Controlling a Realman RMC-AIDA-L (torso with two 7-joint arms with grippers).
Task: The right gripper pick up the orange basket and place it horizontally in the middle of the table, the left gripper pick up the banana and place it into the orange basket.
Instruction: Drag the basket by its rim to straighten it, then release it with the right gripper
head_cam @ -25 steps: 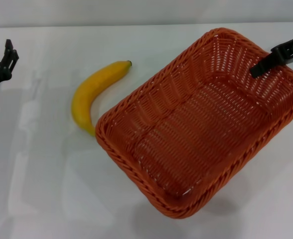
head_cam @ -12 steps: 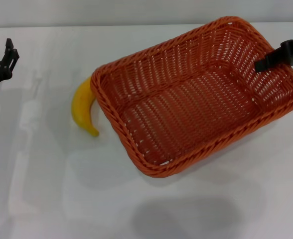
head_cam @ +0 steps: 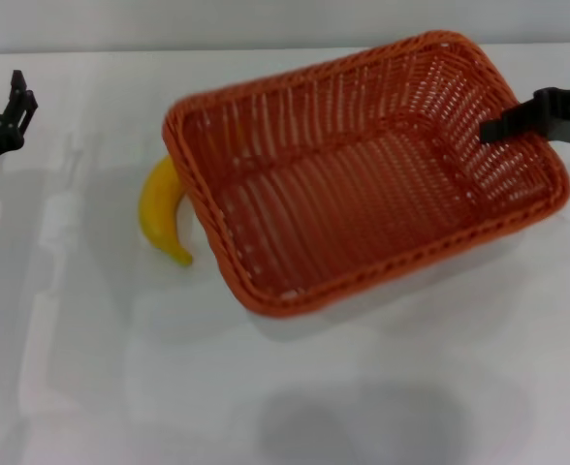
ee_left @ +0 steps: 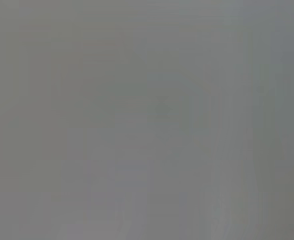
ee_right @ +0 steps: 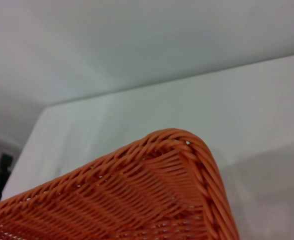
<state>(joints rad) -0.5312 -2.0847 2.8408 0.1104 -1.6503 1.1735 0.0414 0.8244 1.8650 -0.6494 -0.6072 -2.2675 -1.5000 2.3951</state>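
1. I see the orange basket point(head_cam: 363, 170) lifted above the worktop point(head_cam: 91, 368), its shadow lying apart below it, its long side running nearly crosswise.
2. The right gripper point(head_cam: 518, 121) reaches over the basket's right rim; its jaws look closed on that rim, carrying the basket.
3. The banana point(head_cam: 161, 208) lies on the worktop at the basket's left end, its upper part hidden behind the basket.
4. The left gripper point(head_cam: 15, 97) sits well left of the basket, holding nothing; its jaws stand wide open.
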